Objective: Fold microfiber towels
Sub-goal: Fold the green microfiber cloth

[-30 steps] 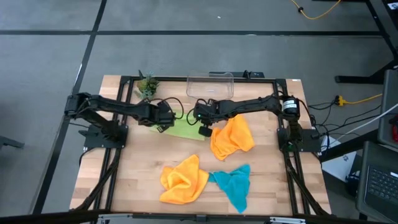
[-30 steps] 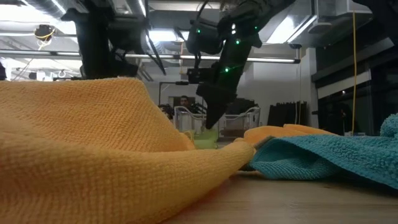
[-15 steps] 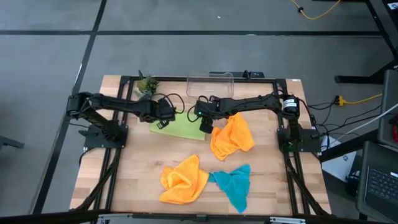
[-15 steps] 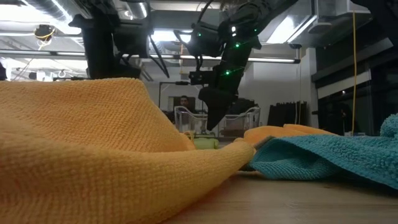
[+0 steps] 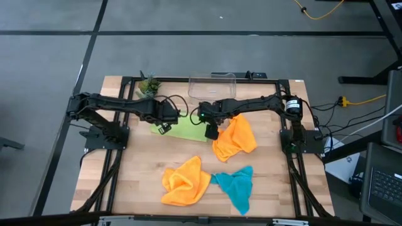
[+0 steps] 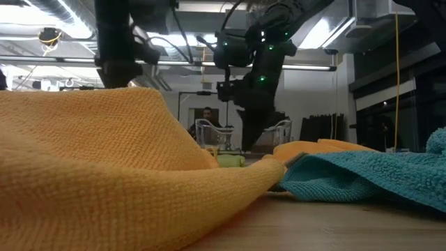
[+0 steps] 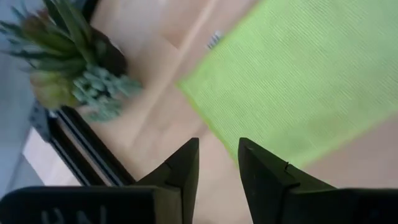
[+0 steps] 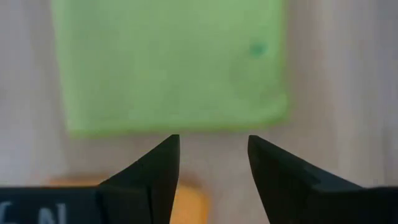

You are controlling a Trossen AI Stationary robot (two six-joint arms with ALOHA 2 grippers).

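Left gripper (image 5: 164,126): we see its fingers (image 7: 180,174) spread with a bare gap between them, pinching nothing, poised over the left end of the lime green towel, a little left of centre in the high view.
Right gripper (image 5: 212,131): fingers (image 8: 158,168) spread too, nothing between them, at the towel's right end, near the middle of the high view.
Lime green towel (image 5: 186,129): we find it lying flat as a neat rectangle on the table (image 5: 138,169), between the two grippers, upper centre of the high view.
Upper orange towel (image 5: 233,139): crumpled, just right of the right gripper.
Lower orange towel (image 5: 184,181): rumpled, lower centre of the high view; it fills the left of the low view.
Teal towel (image 5: 235,186): bunched, touching the lower orange one on its right.
Potted plant (image 5: 147,86): upper left of the table, near the left arm.
Clear bin (image 5: 212,85): at the table's top edge, centre.
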